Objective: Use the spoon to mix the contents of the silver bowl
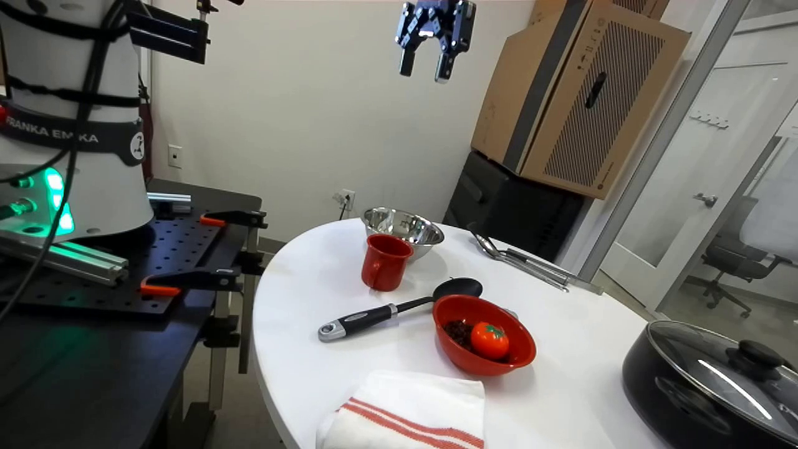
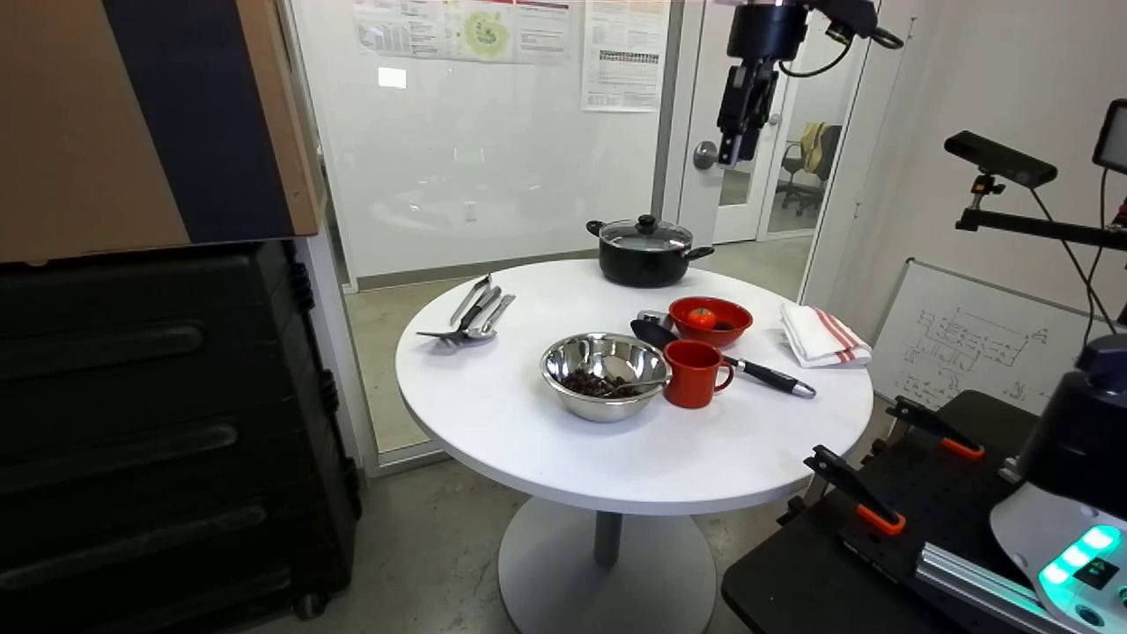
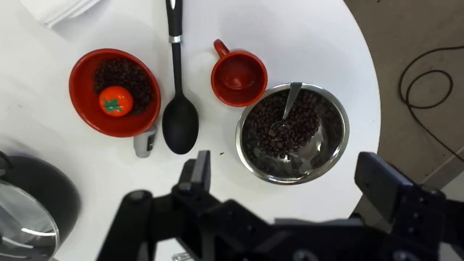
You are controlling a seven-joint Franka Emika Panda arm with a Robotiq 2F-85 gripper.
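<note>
The dark band [image 1: 50, 132] on the robot base [image 1: 109, 193] reads "FRANKA EMIKA", one letter covered.

Wrist view stares down, cropping the table [image 3: 217, 127] tightest; both exterior views share it, slanting in from opposite sides.

A round white table [image 2: 493, 387] stands centre stage on its pedestal [image 2: 607, 572], smooth grey floor [image 2: 423, 546] spreading below. Far behind in an exterior view, a glossy white wall [image 2: 493, 185] shows posters [image 2: 486, 35] up high and a bright patch of light [image 2: 392, 77]. Over on the left, a cardboard box [image 2: 79, 123] sits atop a black storage unit [image 2: 158, 423]; across to the right, a scribbled-on whiteboard [image 2: 977, 343] stands low by a pale wall [image 2: 995, 70]. And in an exterior view, far right: a white door [image 1: 698, 162], with an office chair [image 1: 739, 262] beyond.
</note>
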